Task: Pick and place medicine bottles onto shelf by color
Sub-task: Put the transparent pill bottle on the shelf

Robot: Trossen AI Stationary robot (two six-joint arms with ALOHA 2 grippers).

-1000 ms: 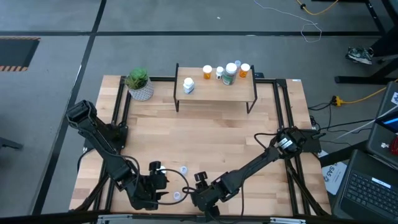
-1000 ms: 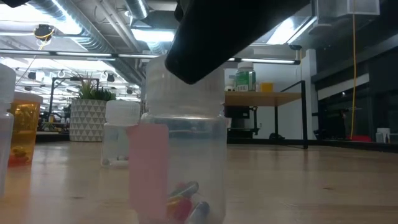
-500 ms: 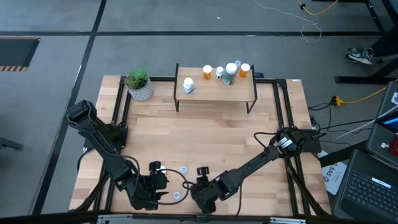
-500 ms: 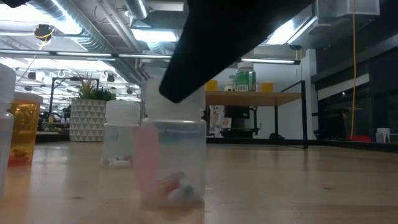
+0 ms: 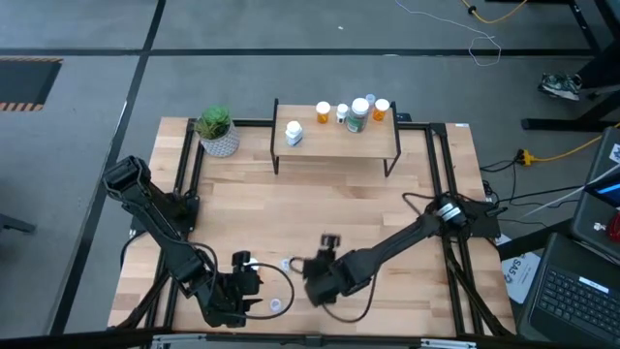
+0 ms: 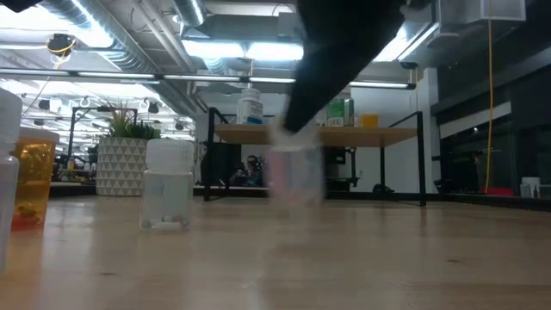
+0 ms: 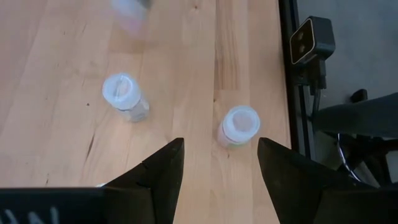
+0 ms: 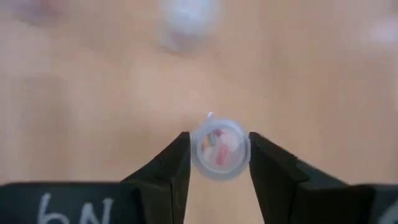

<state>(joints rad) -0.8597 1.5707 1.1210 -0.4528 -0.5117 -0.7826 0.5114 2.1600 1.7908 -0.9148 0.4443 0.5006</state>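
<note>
The right gripper point(image 8: 219, 155) has lifted a small clear bottle point(image 8: 219, 150) off the desk point(image 5: 339, 204) and now carries it from the 6 o'clock edge toward the middle. This means the pick is done and the trip to the shelf point(image 5: 334, 143) at 12 o'clock begins. Its jaws are narrow and press the bottle from both sides. The left gripper point(image 7: 219, 163) waits at 7 o'clock, jaws wide and holding nothing, above two more clear bottles point(image 7: 124, 94).
</note>
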